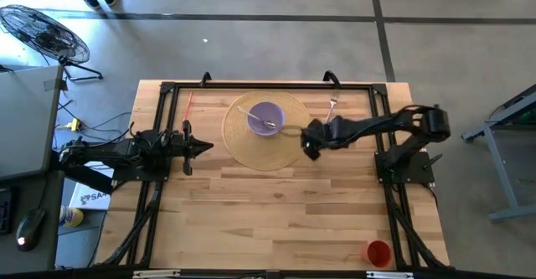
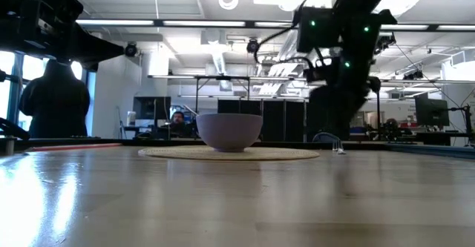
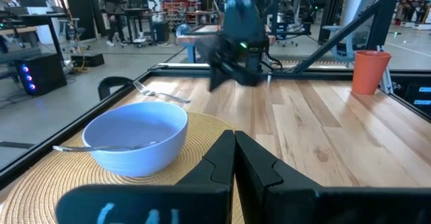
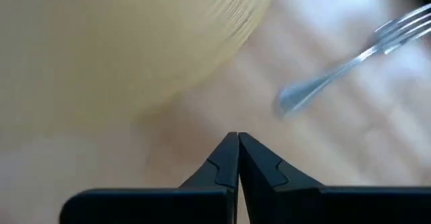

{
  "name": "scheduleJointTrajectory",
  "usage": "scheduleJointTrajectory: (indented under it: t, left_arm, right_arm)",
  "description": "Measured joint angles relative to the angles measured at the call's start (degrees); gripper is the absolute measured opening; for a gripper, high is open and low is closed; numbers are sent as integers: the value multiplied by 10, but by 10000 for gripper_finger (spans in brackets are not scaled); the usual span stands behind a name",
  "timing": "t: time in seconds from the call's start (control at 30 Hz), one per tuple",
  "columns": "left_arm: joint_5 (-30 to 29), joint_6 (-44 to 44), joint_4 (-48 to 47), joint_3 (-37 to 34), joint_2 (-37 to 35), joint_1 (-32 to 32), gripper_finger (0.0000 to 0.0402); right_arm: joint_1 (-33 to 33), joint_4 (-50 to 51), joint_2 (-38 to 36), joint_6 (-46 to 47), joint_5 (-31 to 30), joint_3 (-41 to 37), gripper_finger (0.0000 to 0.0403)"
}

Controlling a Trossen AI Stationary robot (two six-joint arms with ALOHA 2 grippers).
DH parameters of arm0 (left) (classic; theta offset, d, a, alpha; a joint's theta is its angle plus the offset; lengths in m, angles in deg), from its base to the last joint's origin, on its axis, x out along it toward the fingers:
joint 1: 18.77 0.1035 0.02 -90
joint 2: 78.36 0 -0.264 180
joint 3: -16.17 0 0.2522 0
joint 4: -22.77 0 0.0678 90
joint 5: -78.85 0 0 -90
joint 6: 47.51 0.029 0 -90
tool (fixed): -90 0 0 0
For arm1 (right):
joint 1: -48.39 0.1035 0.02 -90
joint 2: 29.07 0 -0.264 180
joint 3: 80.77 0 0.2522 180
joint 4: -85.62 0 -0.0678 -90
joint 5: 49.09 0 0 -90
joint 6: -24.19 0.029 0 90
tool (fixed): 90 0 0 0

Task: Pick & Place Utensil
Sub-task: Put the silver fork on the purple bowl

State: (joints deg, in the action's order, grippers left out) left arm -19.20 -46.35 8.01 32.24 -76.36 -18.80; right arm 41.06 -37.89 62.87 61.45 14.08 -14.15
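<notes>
A pale blue bowl [image 1: 265, 117] stands on a round woven placemat [image 1: 251, 149] at the table's far middle. A metal spoon [image 3: 101, 146] lies in the bowl with its handle over the rim. A metal fork [image 1: 332, 107] lies flat on the wood right of the mat, also seen as the fork [image 4: 350, 66] in the right wrist view. My right gripper [image 1: 310, 142] is shut and empty, hovering at the mat's right edge, near the fork's handle end. My left gripper [image 1: 203, 147] is shut and empty, left of the mat.
An orange cup [image 1: 378, 252] stands at the table's near right corner. A thin red stick [image 1: 188, 105] lies near the far left. A black frame [image 1: 251, 85] borders the table. Bare wood spreads across the near half. People show in the room beyond [image 2: 56, 99].
</notes>
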Motion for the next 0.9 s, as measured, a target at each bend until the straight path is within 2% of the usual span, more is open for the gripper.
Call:
scheduleJointTrajectory:
  t: [0.17, 0.37, 0.53, 0.67, 0.9]
  left_arm:
    - [0, 0, 0, 0, 0, 0, 1]
    - [0, 0, 0, 0, 0, 0, 1]
    - [0, 0, 0, 0, 0, 0, 1]
    - [0, 0, 0, 0, 0, 0, 1]
    - [0, 0, 0, 0, 0, 0, 1]
  right_arm:
    - [-55, -73, -42, 35, -42, -18, 6]
    - [-96, -160, -35, 43, -7, -66, 7]
    - [-107, -193, -23, 53, -27, -117, 7]
    - [-110, -255, -21, 62, -23, -157, 7]
    - [-110, -285, -22, 63, -25, -185, 6]
